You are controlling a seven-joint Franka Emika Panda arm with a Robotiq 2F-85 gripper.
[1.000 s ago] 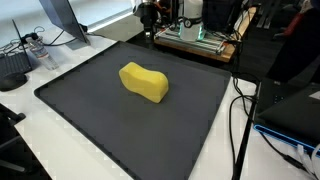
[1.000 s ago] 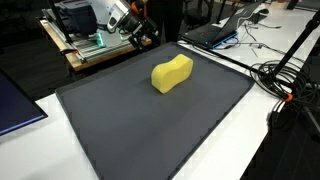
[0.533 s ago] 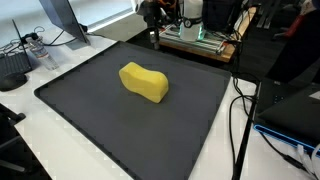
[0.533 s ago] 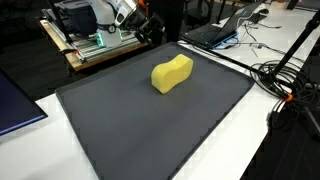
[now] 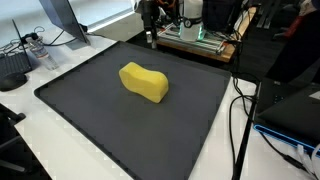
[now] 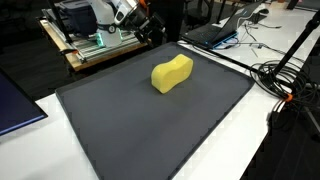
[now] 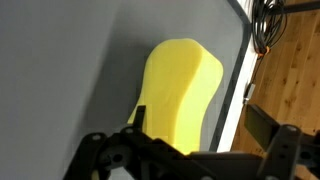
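Observation:
A yellow, peanut-shaped sponge (image 5: 144,82) (image 6: 172,73) lies alone near the middle of a dark grey mat (image 5: 90,115) (image 6: 140,135). My gripper (image 5: 151,36) (image 6: 150,31) hangs in the air over the mat's far edge, well short of the sponge and touching nothing. In the wrist view the sponge (image 7: 180,85) fills the middle of the picture. The gripper (image 7: 200,125) stands open, with its two dark fingers wide apart; the sponge lies below and ahead. Nothing is between the fingers.
A wooden frame with electronics (image 5: 195,40) (image 6: 95,48) stands just behind the mat, close to the gripper. A laptop (image 6: 215,32) and cables (image 6: 285,80) (image 5: 240,120) lie along one side. A monitor stand (image 5: 60,20) and a black device (image 5: 12,65) sit beyond another edge.
The gripper has shifted slightly above the mat's far edge and stays open. The sponge has not moved.

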